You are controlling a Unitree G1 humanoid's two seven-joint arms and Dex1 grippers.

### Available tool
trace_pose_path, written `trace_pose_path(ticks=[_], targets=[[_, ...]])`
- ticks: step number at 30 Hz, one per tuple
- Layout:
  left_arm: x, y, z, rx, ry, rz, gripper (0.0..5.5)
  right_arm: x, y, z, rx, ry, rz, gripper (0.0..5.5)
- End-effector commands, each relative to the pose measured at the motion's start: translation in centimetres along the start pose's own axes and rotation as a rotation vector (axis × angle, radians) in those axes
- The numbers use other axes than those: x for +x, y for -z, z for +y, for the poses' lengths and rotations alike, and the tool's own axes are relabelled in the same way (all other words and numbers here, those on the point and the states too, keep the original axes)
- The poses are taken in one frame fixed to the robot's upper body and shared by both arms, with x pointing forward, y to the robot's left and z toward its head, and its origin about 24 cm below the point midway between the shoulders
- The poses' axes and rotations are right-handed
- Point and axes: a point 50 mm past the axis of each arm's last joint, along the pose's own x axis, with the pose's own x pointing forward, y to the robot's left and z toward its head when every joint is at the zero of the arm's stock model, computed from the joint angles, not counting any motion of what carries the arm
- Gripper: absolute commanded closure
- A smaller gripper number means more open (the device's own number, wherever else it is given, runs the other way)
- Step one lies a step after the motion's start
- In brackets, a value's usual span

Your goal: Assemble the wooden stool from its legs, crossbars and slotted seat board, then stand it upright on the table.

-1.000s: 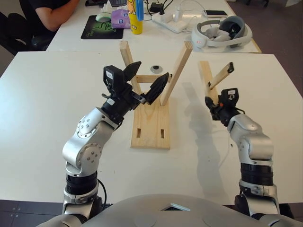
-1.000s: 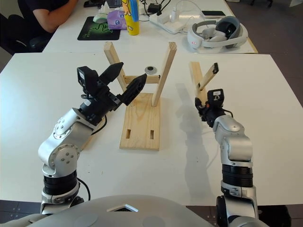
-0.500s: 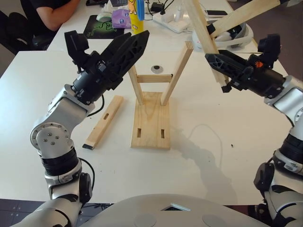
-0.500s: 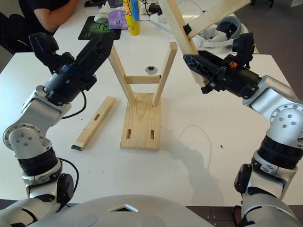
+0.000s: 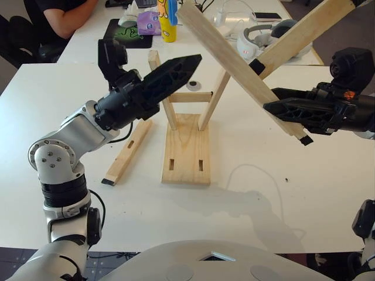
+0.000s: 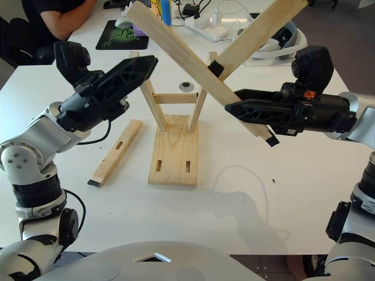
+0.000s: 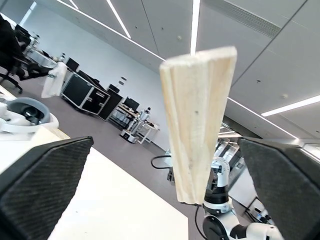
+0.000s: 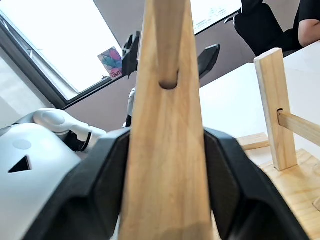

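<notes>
1. Seat board: lies flat near the middle of the bench. Two slots show at its near end.
2. Standing legs: two, set upright in the board's far end and splaying apart toward the top. A crossbar joins them partway up.
3. Loose leg: lies flat on the bench just beside the board, on its left and not touching it.
4. Raised leg: one with a crossbar fitted into its slot, held in the air above the board's right side. The leg slants down to a dark tip; the crossbar rises up and to the right from it.
5. Right gripper: jaws closed on the raised leg near its dark tip, one on each side.
6. Left gripper: in the air in front of the left standing leg, jaws wide apart, holding nothing.
7. Second bench, behind: carries a headset, a yellow bottle and a mouse pad.
</notes>
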Motion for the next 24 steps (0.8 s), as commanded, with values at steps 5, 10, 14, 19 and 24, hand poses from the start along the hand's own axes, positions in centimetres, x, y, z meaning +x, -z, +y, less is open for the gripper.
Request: trace_pose_path(ticks=[5,10,14,19,24], targets=[[0.1,-0.7,-1.2,-0.045,0.067,0.003,0.1,0.6,1.2,0.6,0.016,-0.066,0.041,3.44],[0.1,-0.2,-1.6,-0.067,0.088,0.044,0.67,0.8,1.2,0.6,0.025,-0.085,0.056,3.44],[0.1,0.2,-1.8,-0.081,0.098,0.082,1.35,1.1,1.5,0.7,0.032,-0.103,0.069,3.44],[-0.1,0.3,-1.8,-0.081,0.104,0.118,2.22,1.2,1.8,0.7,0.036,-0.111,0.078,3.44],[-0.4,0.4,-1.8,-0.071,0.104,0.159,3.01,1.2,1.7,0.6,0.029,-0.108,0.083,3.44]])
